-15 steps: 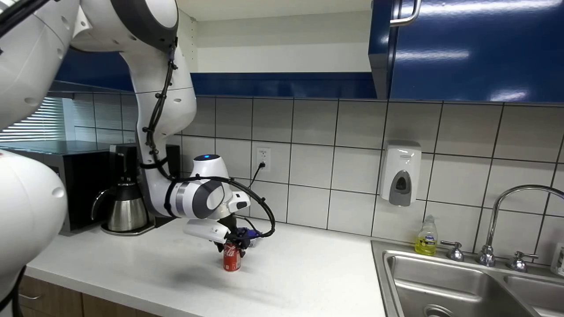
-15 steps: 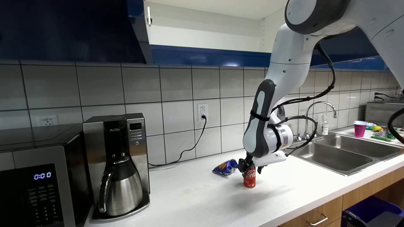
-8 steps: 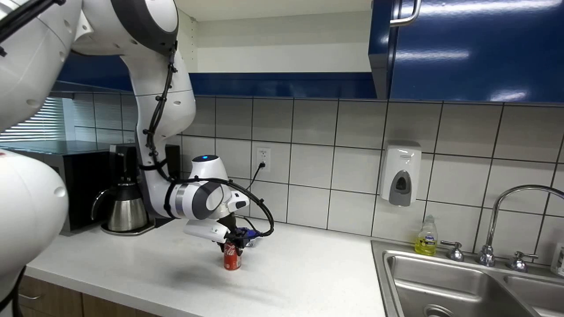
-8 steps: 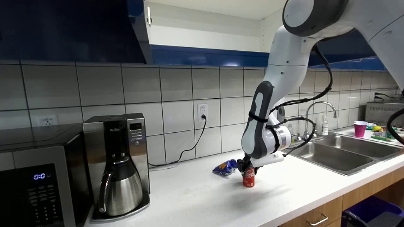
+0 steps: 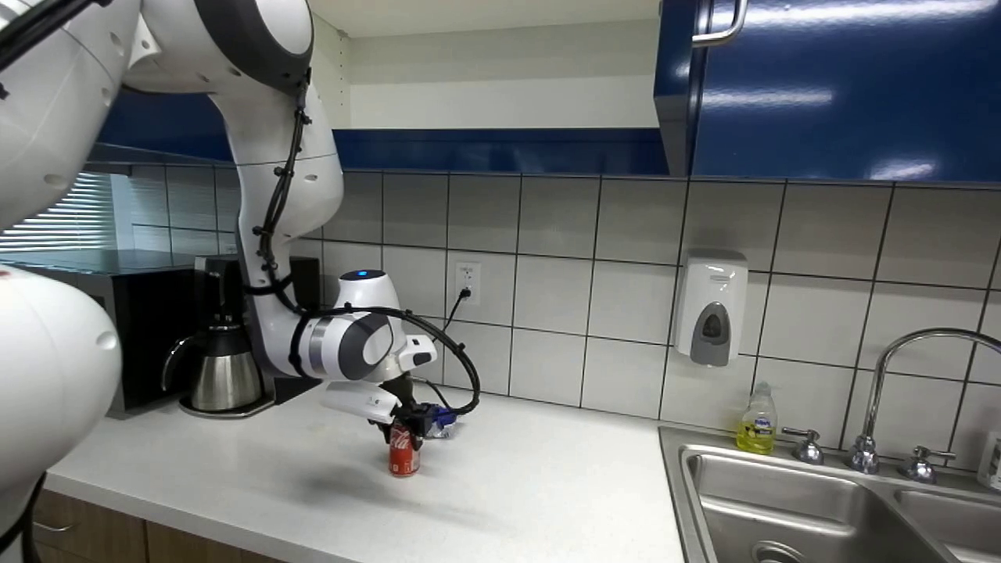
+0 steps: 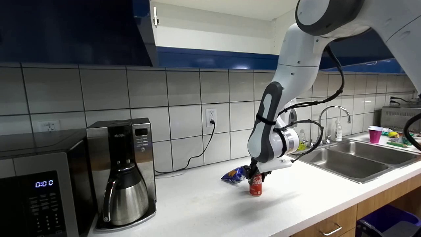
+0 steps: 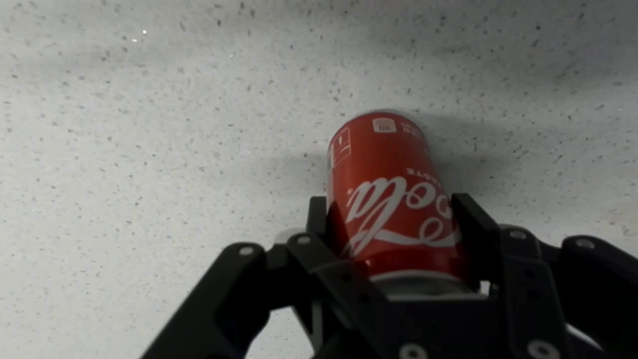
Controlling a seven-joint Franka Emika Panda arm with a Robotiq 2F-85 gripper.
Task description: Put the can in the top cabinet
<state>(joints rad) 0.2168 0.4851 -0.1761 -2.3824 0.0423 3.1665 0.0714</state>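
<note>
The red can (image 7: 386, 154) stands upright on the white counter, with a silvery top that is partly covered by my gripper (image 7: 389, 215) in the wrist view. A black finger (image 7: 317, 215) presses on each side of its upper half, so the jaws are shut on it. In both exterior views the can (image 5: 403, 457) shows below the gripper (image 6: 257, 178). Its base touches the counter. Above, the top cabinet (image 5: 500, 98) is open, its white interior showing in both exterior views, with a glossy blue door (image 5: 844, 94) at the side.
Just behind the can lies a blue snack packet (image 6: 235, 175). A coffee maker (image 6: 120, 171) and a microwave (image 6: 39, 191) stand along the counter, with a sink (image 5: 782, 485) at its opposite end. The cabinet's blue lower edge (image 5: 500, 151) overhangs the tiled wall.
The jaws have closed onto the can. Gripper and can have together shifted slightly left in both exterior views, and a little upward in the picture in an exterior view.
</note>
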